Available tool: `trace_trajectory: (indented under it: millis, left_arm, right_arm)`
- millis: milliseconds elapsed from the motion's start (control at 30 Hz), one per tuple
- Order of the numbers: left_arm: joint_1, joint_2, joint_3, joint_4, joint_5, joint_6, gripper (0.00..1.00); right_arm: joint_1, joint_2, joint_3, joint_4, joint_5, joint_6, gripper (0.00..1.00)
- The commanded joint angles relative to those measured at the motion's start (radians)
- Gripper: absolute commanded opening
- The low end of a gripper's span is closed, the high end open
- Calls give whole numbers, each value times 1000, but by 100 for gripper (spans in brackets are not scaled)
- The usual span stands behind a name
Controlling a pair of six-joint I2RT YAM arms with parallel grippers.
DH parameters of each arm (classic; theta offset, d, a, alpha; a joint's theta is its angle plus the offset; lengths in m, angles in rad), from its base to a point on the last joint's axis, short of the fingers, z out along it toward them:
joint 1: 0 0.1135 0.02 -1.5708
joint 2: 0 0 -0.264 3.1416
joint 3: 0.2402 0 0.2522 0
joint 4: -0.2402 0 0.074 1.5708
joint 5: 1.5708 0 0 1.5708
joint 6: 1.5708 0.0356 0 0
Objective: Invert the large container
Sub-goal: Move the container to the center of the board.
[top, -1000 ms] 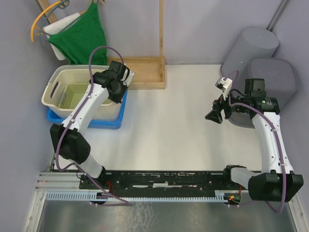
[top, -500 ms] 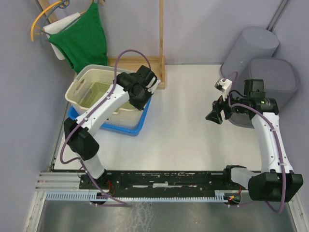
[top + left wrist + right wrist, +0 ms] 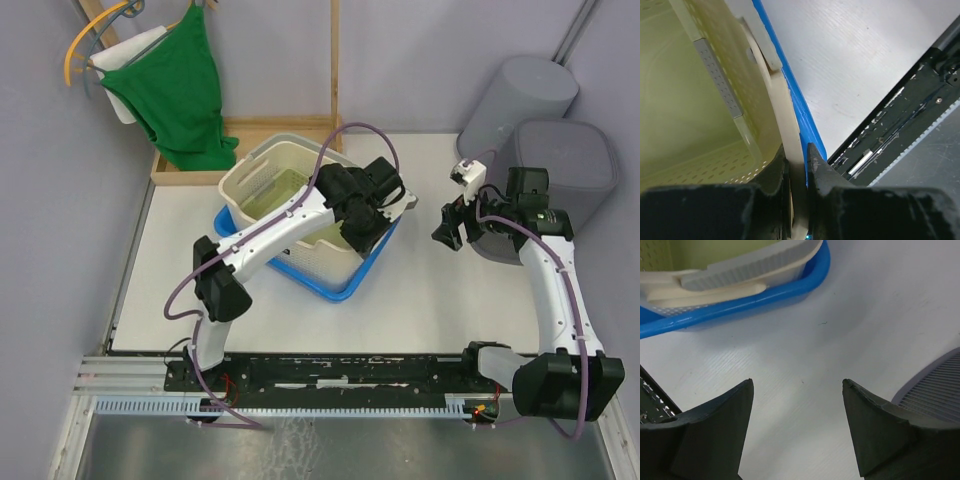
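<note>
Since a second ago, the big cream basket (image 3: 283,192) slid from the far left to the middle of the surface (image 3: 450,320), and its blue tray (image 3: 352,285) came along. My left end effector (image 3: 799,155) pinches its right rim. I think it's light and stiff, so the rim is a good hold. My right end effector (image 3: 797,390) has its fingers apart, holding nothing.

At my far left a green cloth (image 3: 180,90) hangs beside a yellow hanger (image 3: 85,40), over the end of a wooden stand (image 3: 285,132) on the white table (image 3: 430,300). At my far right two grey bins (image 3: 570,160) stand touching, one behind the other.
</note>
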Motion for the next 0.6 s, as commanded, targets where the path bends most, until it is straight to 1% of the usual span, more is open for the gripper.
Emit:
trace_trajectory:
  millis: [0,33,67,133,200,233,333,433,500,533,567]
  left_arm:
    - [-25,93,36,40,219,223,18]
    - [-25,82,39,50,191,224,29]
    - [-23,67,38,62,159,230,43]
    - [-22,29,33,85,89,240,55]
    - [-22,-14,25,121,17,252,70]
    - [-22,-39,21,134,-13,257,75]
    - [-21,-104,25,166,-97,269,76]
    - [-19,-184,8,209,-198,284,76]
    - [-13,-253,-51,281,-308,295,76]
    - [-2,-296,-87,328,-373,304,76]
    - [18,-333,-117,369,-395,314,76]
  right_arm:
    - [-29,-34,1,63,-19,21,80]
    - [-31,-31,14,48,-28,7,81]
    - [-32,-29,33,29,-35,-3,81]
    - [-34,-15,104,-43,-57,-55,81]
    - [-35,8,192,-132,-79,-81,82]
    - [-35,19,237,-166,-93,-89,82]
    - [-34,48,393,-246,-158,-103,83]
    - [-35,81,537,-258,-224,-52,83]
    - [-35,100,612,-201,-248,29,84]
    - [-35,109,633,-150,-252,111,83]
    - [-35,120,646,-94,-256,182,83]
